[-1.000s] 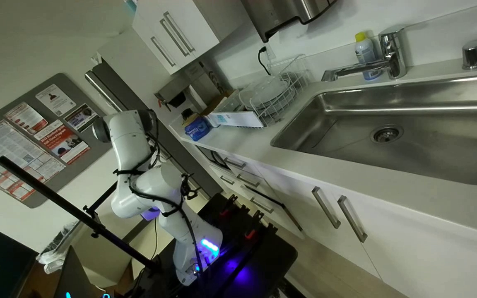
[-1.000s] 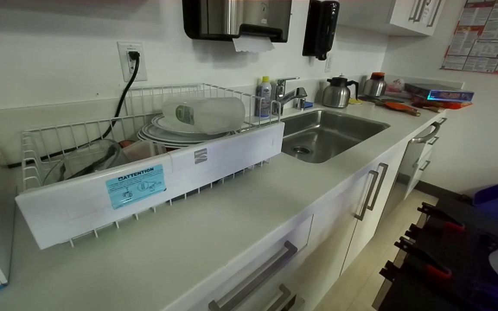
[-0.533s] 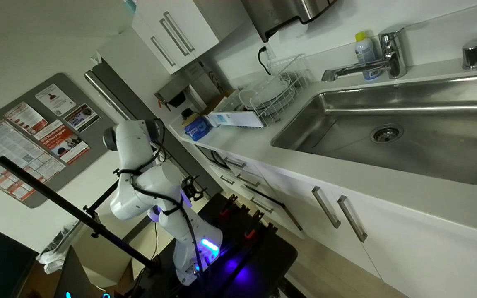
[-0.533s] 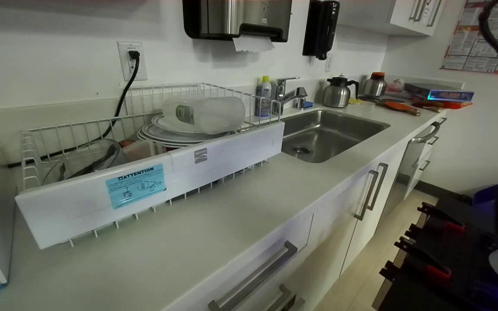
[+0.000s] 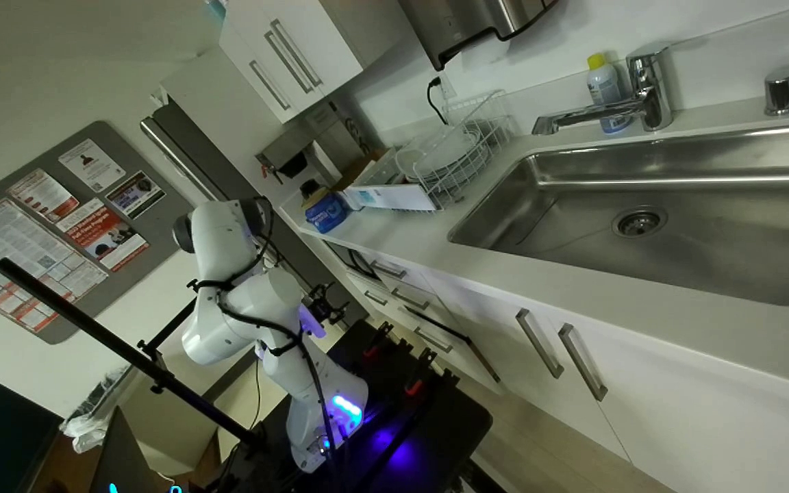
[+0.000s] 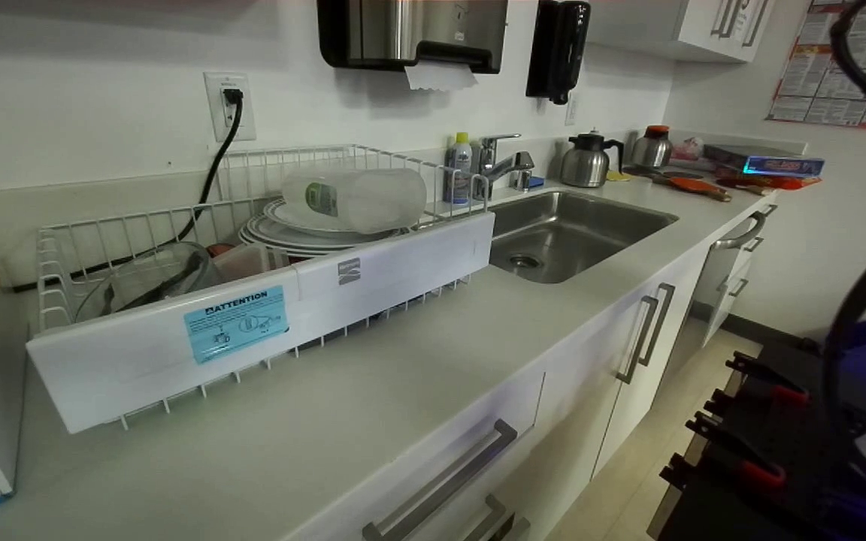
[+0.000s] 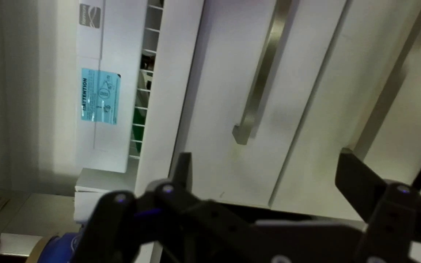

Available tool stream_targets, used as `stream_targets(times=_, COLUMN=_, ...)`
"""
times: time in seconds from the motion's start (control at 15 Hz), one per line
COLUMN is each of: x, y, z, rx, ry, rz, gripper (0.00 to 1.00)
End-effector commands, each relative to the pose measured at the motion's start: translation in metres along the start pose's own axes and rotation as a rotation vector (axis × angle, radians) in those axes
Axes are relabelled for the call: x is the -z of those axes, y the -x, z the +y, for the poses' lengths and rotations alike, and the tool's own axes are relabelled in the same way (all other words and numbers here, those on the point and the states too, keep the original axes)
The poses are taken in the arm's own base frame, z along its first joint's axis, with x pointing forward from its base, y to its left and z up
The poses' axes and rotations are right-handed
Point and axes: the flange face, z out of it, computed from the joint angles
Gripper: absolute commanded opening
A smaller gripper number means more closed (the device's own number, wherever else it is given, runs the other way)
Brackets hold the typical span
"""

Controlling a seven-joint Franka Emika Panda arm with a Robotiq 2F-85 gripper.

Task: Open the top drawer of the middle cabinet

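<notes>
In the wrist view the gripper (image 7: 265, 162) stands wide, one finger (image 7: 183, 171) at 7 o'clock and the other between 3 and 4, with the top drawer (image 7: 217, 109), looking closed, between and beyond them, its handle (image 7: 263, 73) slanting toward 1 o'clock, and the dish rack (image 7: 122, 40) at 10 o'clock. In an exterior view that drawer's handle (image 5: 389, 270) lies near the middle, the arm (image 5: 268, 301) between 8 and 9 o'clock from it, the sink (image 5: 709, 239) toward 3. In an exterior view the handle (image 6: 444, 482) is at 6 o'clock, the dish rack (image 6: 395, 259) at 9.

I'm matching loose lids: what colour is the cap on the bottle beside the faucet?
Yellow; the cap shows best in an exterior view.
</notes>
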Motion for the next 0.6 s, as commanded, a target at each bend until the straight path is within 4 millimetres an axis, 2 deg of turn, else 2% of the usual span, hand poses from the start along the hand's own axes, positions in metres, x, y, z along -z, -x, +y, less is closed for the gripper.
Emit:
stream_targets(times=0.0, x=-0.036, y=0.000, z=-0.009, rx=-0.007, ry=0.126, rz=-0.060, gripper=1.00)
stream_targets(times=0.27, x=-0.080, y=0.001, z=-0.021, rx=0.012, ry=0.189, rz=-0.094, gripper=1.00)
stream_targets(times=0.53, x=-0.107, y=0.003, z=-0.033, rx=0.011, ry=0.200, rz=-0.115, gripper=1.00)
